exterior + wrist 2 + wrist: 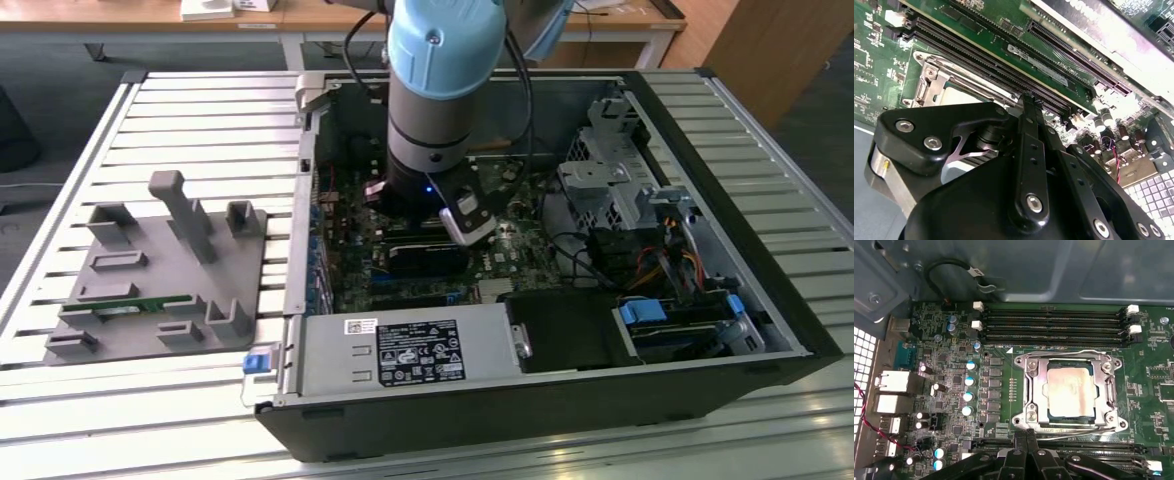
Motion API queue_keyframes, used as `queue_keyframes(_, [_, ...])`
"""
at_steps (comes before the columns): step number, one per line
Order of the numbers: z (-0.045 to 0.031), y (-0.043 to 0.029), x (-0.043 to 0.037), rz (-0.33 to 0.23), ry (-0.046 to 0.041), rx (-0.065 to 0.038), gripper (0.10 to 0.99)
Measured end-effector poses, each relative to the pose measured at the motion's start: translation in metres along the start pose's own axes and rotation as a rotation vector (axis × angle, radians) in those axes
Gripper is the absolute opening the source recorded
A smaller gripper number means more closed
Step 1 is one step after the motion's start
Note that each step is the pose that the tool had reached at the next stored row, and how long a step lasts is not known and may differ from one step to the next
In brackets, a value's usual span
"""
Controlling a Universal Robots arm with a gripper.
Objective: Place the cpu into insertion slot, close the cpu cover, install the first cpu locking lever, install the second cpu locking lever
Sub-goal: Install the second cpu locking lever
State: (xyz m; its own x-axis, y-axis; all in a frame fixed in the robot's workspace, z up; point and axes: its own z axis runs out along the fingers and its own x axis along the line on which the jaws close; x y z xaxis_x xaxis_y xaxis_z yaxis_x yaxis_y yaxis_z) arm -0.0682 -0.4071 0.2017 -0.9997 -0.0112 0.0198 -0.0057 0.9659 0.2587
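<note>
The cpu point(1068, 391), a flat square chip with a dull silver-tan metal top, lies flat in the insertion slot point(1051, 412), whose dark edge shows as a thin band round the chip. Its sides run parallel to the long black memory slots point(1054, 325); being square, it has no long axis to speak of. The cpu cover point(1040, 390), a thin shiny grey metal frame with a square window, is down over the chip, screw heads at its corners. Thin wire levers point(1069, 352) run along the cover's two sides that face the memory slots.

On the exterior view's clock face, the pale blue arm point(447, 60) comes down from 12 o'clock into the open black computer case point(561, 400), which lies on a slatted metal desk point(200, 110); a grey plastic fixture point(160, 270) sits at 9 o'clock.

In the first wrist view the matte black fingers point(1026, 450) are pressed together, their tips just beside the cover's near edge, pinching nothing visible.
</note>
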Motion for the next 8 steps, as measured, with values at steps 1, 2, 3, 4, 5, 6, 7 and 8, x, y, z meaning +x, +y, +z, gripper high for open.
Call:
queue_keyframes(1, [0.0004,-0.0001,0.0,0.0,0.0,-0.001,0.106])
queue_keyframes(2, [0.0007,-0.0003,0.0001,0.0,0.0,-0.002,0.106])
queue_keyframes(3, [0.0011,-0.0003,0.0001,0.0,-0.0001,-0.003,0.106])
queue_keyframes(4, [0.0014,-0.0004,0.0001,0.0,-0.0001,-0.005,0.106])
queue_keyframes(5, [0.0017,-0.0005,0.0001,0.0,-0.0001,-0.006,0.106])
queue_keyframes(6, [0.0021,-0.0006,0.0002,0.0,-0.0001,-0.008,0.106])
queue_keyframes(7, [0.0023,-0.0007,0.0002,0.0,-0.0001,-0.011,0.106])
queue_keyframes(8, [0.0026,-0.0008,0.0002,0.0,-0.0001,-0.013,0.106])
